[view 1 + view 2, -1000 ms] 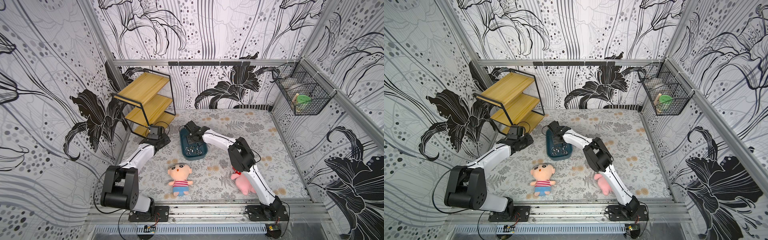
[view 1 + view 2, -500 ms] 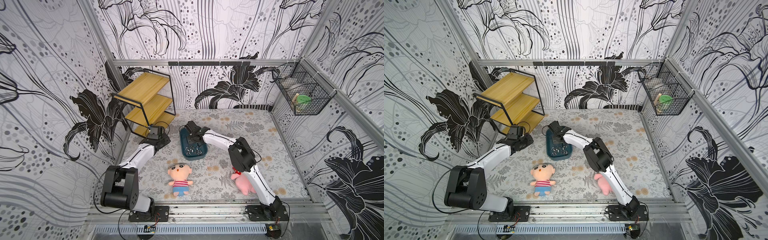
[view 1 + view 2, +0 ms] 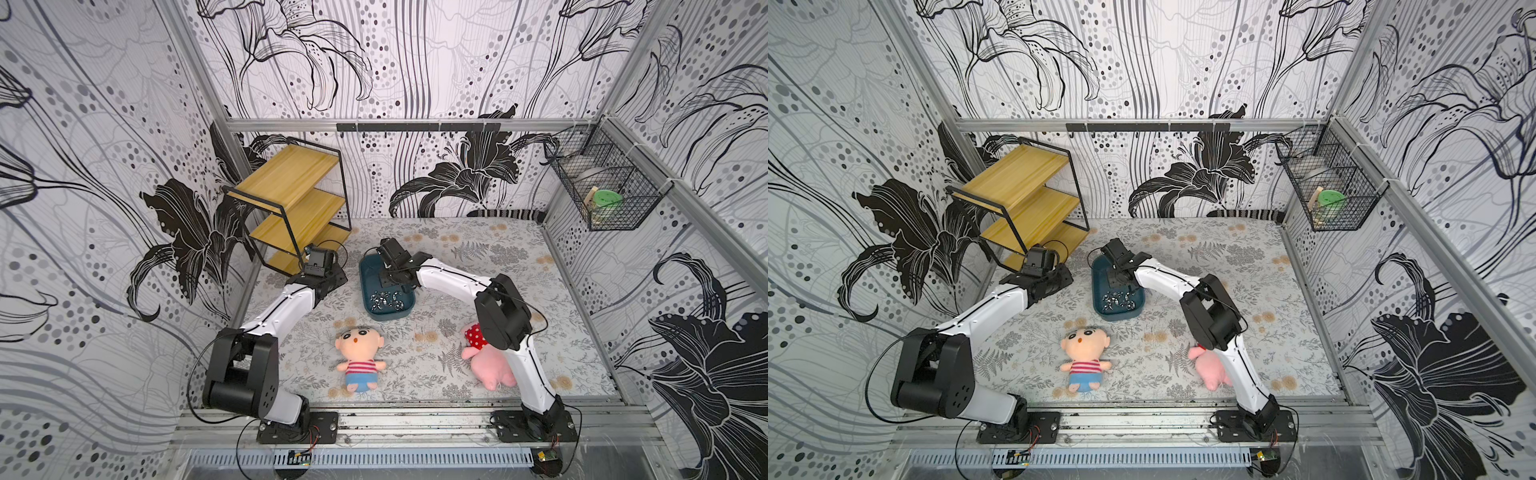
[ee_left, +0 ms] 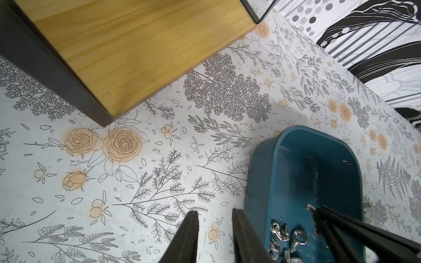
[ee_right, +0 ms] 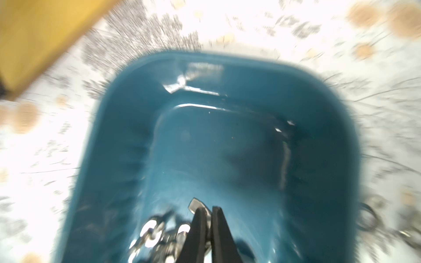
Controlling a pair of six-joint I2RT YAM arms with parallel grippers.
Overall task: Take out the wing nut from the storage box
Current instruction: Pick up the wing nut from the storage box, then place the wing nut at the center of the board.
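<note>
Your right gripper (image 5: pixel 207 209) is clamped on a wing nut (image 5: pixel 195 204) inside the box (image 3: pixel 388 316), on the floral mat (image 3: pixel 478 249) among flower-patterned walls (image 3: pixel 415 62); your left gripper (image 4: pixel 214 211) stands apart beside the box.

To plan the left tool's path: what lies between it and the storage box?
Only bare flowered mat lies between left tool and storage box; the left wrist view shows it.

Two robot arms in both top views: the left arm (image 3: pixel 282 307), lower left of frame, and the right arm (image 3: pixel 451 277), centre right, share white link shells and black joint blocks; thin black cables (image 3: pixel 188 388) loop alongside; black base plates (image 3: pixel 324 428) carry silver screws; wrist views show black tapered fingers (image 4: pixel 186 239).
</note>
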